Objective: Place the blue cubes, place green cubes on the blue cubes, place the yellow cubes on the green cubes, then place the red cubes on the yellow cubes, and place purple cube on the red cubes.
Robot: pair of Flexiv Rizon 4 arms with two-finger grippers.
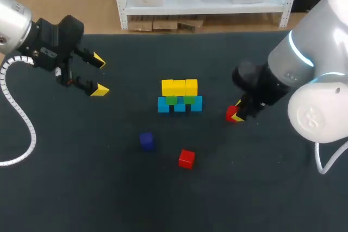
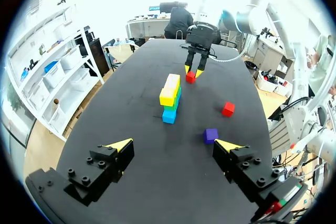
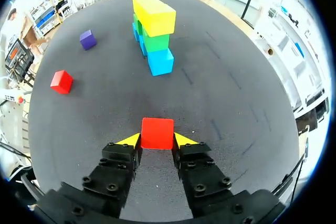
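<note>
Dark table [image 1: 81, 188], red cube [image 3: 157, 132] pinched between fingers of the right gripper [image 3: 157, 140], near the stack [image 3: 156, 35], left gripper [image 2: 173, 144] wide open, empty.

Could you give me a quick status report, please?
Left pincer open, empty. Right pincer shut on red cube. Nothing between it and the stack.

Centrally, blue cubes [image 1: 163, 105] stand in a row, green cubes [image 1: 172, 100] on them, yellow cubes [image 1: 179, 87] topmost. One red cube [image 1: 186, 158] and the purple cube [image 1: 147, 140] lie loose nearby, apart. The right gripper [image 3: 157, 141] clasps a second red cube [image 3: 157, 132].
</note>
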